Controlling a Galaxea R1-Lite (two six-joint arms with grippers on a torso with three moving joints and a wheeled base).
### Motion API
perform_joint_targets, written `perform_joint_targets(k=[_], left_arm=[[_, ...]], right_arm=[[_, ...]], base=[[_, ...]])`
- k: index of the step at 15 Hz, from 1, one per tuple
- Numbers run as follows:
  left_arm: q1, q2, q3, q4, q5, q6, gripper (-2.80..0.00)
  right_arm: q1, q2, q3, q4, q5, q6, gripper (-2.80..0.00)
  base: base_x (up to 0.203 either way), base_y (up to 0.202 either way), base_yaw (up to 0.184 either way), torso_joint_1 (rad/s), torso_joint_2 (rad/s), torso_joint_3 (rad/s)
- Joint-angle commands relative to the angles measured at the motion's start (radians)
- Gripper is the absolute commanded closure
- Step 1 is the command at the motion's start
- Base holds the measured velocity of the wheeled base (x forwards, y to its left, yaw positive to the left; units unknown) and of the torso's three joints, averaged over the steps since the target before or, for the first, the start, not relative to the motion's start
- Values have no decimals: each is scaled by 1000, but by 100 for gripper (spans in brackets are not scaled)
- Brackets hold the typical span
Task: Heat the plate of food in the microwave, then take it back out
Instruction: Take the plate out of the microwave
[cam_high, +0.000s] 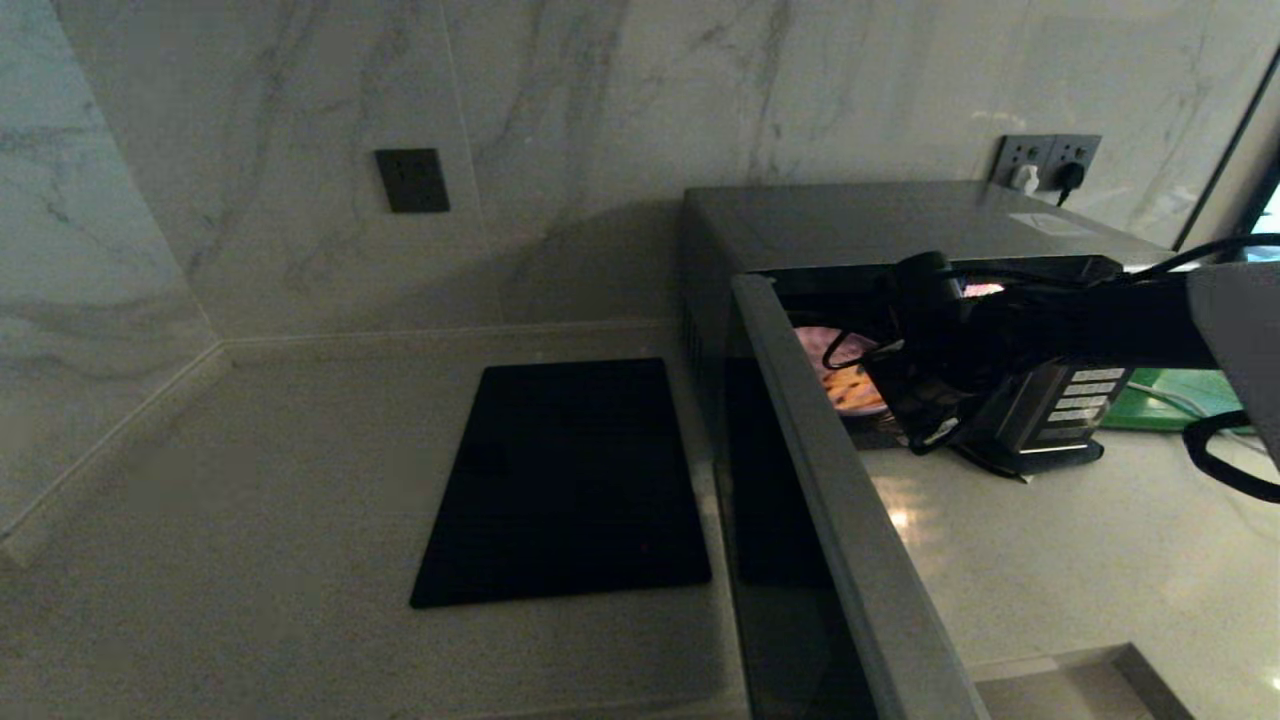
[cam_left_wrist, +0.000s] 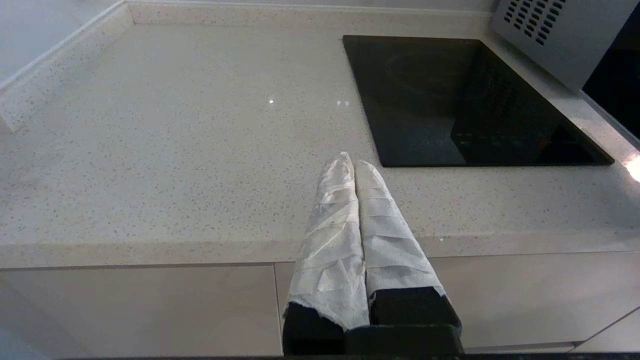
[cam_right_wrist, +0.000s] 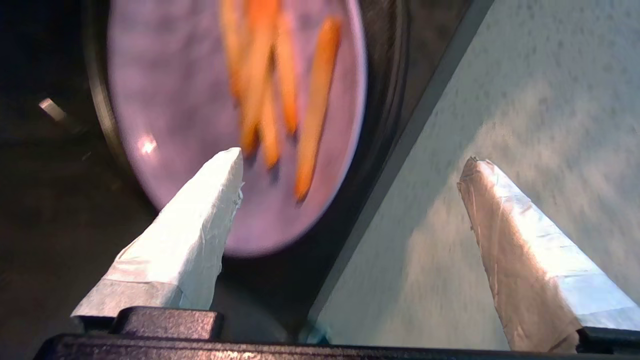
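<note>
- Head view: the large silver-grey and black microwave (cam_high: 860, 230) is seen with its door swung open; the shallow lavender-purple plate of food (cam_high: 845, 375) is sitting inside the cavity, and the right tool (cam_high: 915, 400) is held at the opening.
- Left wrist view: the left tool (cam_left_wrist: 350, 167) is parked over the pale speckled surface (cam_left_wrist: 175, 150), its wrapped fingers pressed together on nothing.
- Right wrist view: the right tool (cam_right_wrist: 350, 165) is spread wide and empty above the plate's near rim; that rim should be straddled squarely and the plate kept level.

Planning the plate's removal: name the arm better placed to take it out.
Right. The right gripper hangs open at the microwave mouth, right by the plate of food; the left gripper idles over the counter.
</note>
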Motion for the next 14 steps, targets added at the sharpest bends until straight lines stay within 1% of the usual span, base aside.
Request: perform_joint_targets(k=[1, 5, 14], left_arm=[[0, 1, 0, 0, 0, -1, 0], [0, 0, 0, 0, 0, -1, 0], [0, 1, 0, 0, 0, -1, 0]], right_arm=[[-10, 41, -11, 2, -2, 8, -280], [-23, 58, -24, 4, -2, 6, -280], [-24, 106, -67, 4, 3, 2, -280]], base=[[0, 0, 0, 0, 0, 0], [0, 0, 0, 0, 0, 0], [0, 0, 0, 0, 0, 0]])
